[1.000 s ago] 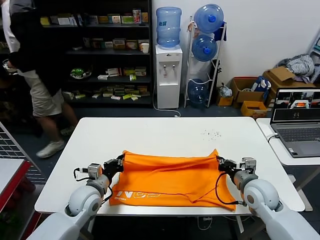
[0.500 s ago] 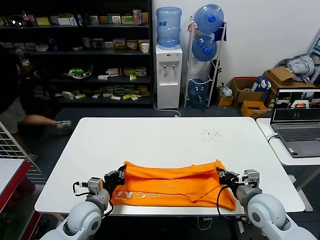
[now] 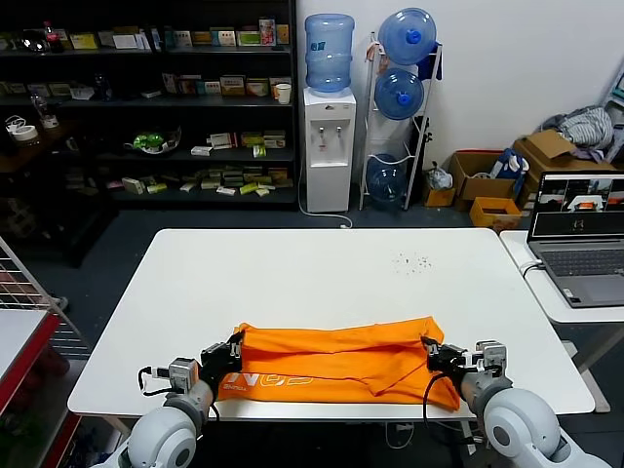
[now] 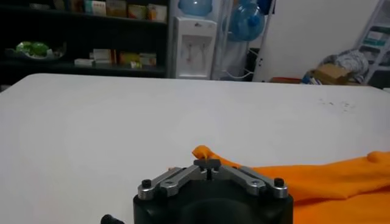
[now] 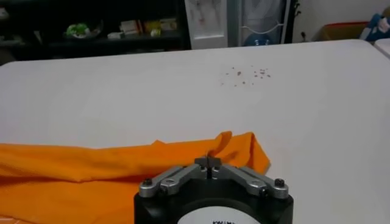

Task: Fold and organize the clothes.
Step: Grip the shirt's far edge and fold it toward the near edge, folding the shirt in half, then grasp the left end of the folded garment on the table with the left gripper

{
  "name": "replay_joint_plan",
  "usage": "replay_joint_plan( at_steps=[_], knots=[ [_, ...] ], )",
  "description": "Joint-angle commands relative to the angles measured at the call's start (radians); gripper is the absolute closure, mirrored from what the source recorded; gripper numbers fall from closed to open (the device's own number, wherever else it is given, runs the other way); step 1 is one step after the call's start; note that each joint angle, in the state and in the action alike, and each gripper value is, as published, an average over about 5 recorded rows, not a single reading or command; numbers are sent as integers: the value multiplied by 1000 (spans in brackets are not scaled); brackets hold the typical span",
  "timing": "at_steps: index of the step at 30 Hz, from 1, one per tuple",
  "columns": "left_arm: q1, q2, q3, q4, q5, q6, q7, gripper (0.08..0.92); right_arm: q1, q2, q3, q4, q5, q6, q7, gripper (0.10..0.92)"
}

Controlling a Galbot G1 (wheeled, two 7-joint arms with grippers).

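The white rectangular tabletop (image 3: 322, 278) carries a bright orange short-sleeved T-shirt of thin soft fabric (image 3: 336, 359), lying folded into a flat band along the tabletop's near edge, pale lettering showing at its left end. The left pincer (image 3: 234, 347) is clamped on the shirt's left corner. The right pincer (image 3: 432, 352) is clamped on the shirt's right corner.
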Motion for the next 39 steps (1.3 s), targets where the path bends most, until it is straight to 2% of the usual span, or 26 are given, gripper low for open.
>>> replay_joint_plan(
  at_steps=[1, 6, 10, 23, 31, 34, 39],
  knots=[
    [25, 8, -6, -14, 17, 1, -14, 910, -15, -2, 4, 9, -1, -1, 3, 901],
    [29, 7, -14, 1, 20, 13, -10, 910, -18, -1, 7, 9, -15, -4, -4, 898],
    [41, 5, -24, 3, 20, 20, -7, 881, -28, -3, 25, 11, -26, 1, -18, 836],
    [115, -25, -64, -2, 28, 18, 2, 518, -128, 4, 153, 71, -67, 43, -56, 472],
    [101, -57, -56, 51, 23, 8, 14, 285, -161, 22, 175, 84, -88, 48, -57, 247],
    [87, -64, -49, 68, 22, 4, 16, 212, -164, 26, 176, 86, -91, 47, -55, 209],
    [70, -60, -39, 92, 22, 5, 15, 178, -169, 28, 180, 87, -91, 46, -53, 203]
  ],
)
